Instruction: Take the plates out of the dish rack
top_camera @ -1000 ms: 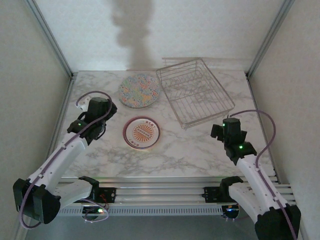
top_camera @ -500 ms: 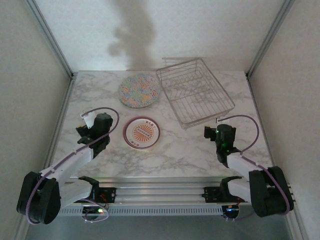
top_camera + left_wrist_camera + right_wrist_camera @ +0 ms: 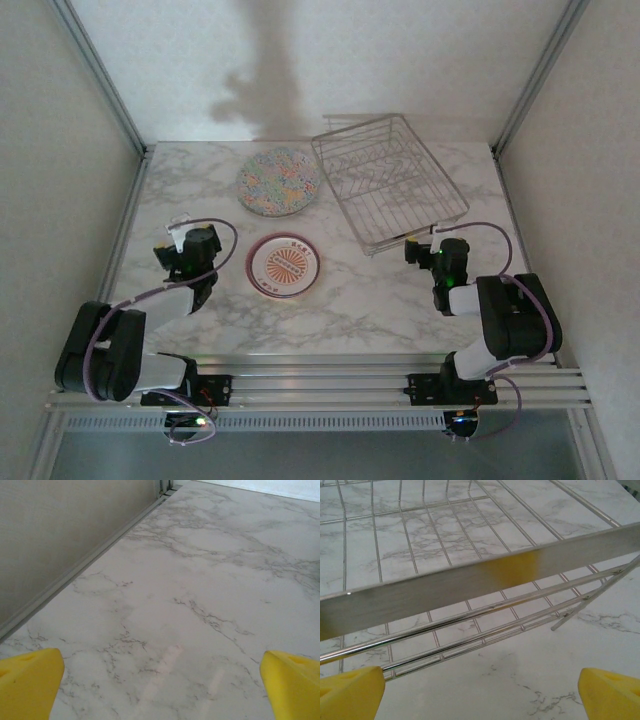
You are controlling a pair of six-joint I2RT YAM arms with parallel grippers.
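Top external: we see two plates (image 3: pixel 285 266) lying beside the dish rack (image 3: pixel 390 195). Our left gripper (image 3: pixel 162 680) and right gripper (image 3: pixel 480 687) gape wide, empty.

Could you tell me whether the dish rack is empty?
Empty: marble shows through the silver wire dish rack; the speckled round plate and maroon-rimmed white plate lie beside it.

No writing, label, brand or number can be read anywhere. The small plate (image 3: pixel 285 266) with the maroon rim has an orange motif at its centre. From the top camera it is too small to tell whether any of it is lettering.
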